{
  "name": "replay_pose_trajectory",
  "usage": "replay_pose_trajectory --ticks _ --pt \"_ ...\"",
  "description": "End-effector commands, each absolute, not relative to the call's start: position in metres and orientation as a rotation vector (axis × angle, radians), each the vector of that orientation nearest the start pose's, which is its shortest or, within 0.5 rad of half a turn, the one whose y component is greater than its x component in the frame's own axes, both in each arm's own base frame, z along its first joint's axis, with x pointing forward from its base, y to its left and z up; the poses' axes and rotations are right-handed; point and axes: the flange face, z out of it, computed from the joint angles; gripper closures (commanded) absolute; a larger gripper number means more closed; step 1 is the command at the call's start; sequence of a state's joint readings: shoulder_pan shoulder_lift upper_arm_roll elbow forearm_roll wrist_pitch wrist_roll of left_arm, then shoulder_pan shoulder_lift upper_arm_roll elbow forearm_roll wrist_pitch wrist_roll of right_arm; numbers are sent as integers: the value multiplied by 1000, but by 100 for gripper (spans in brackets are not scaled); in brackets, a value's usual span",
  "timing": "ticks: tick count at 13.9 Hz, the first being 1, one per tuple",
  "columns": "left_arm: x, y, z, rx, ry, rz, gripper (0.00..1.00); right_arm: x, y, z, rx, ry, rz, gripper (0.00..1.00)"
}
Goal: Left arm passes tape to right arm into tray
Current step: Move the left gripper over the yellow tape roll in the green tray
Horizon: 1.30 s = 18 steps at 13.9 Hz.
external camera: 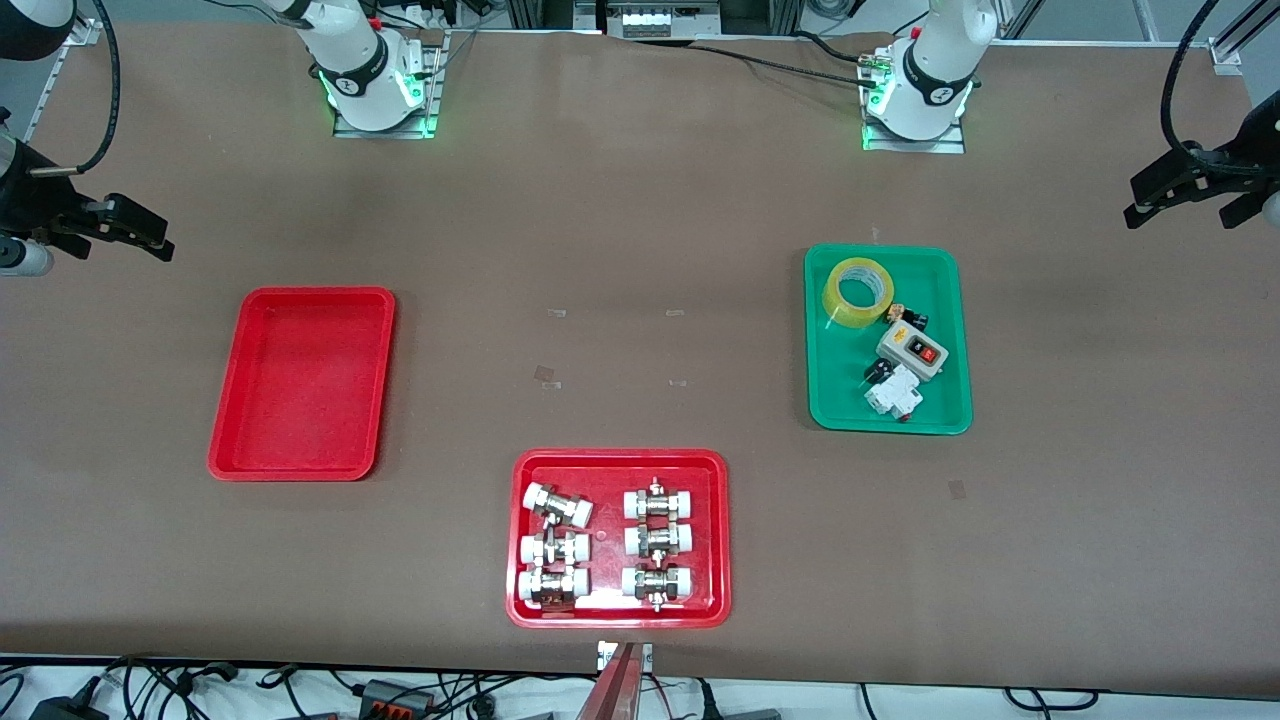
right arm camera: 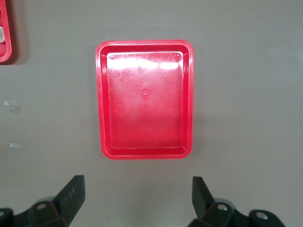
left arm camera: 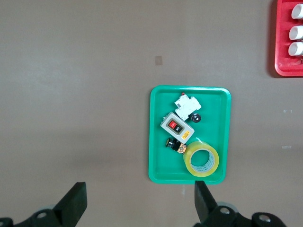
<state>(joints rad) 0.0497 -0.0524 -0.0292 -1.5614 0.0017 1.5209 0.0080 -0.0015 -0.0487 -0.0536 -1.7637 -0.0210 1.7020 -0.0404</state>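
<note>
Front view: the tape lay in the green tray, touching small parts that a grasp might snag.

Left wrist view: the left gripper hung spread, empty.

Right wrist view: the right gripper gaped above the tray, waiting; a misaligned handover could drop the roll.

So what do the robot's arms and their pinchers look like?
Both arms are white with dark grey joints, standing on metal plates with green lights at their bases. The left arm and the right arm each carry a round dark logo band. Black cables run along the table edge. The left gripper and right gripper are black, each with two flat, pointed fingers.
</note>
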Motion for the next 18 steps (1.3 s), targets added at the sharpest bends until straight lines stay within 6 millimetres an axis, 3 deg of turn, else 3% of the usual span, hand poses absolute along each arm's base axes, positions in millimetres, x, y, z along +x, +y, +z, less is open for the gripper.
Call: replay_pose_trajectory --ticks 1,6,9,13,18 --pt "535 11 659 -3138 -17 -26 0 540 -30 578 -3153 14 23 0" --pt "536 13 657 -3148 -28 -20 0 542 -30 579 -3153 14 3 0" --pt "547 7 626 -3202 -123 92 0 542 -29 578 -3153 14 8 0" --pt "547 -14 528 -3193 -134 298 0 547 -29 580 -3154 14 3 0" --pt "521 -47 397 -3179 -68 399 0 550 -30 578 -3155 16 3 0"
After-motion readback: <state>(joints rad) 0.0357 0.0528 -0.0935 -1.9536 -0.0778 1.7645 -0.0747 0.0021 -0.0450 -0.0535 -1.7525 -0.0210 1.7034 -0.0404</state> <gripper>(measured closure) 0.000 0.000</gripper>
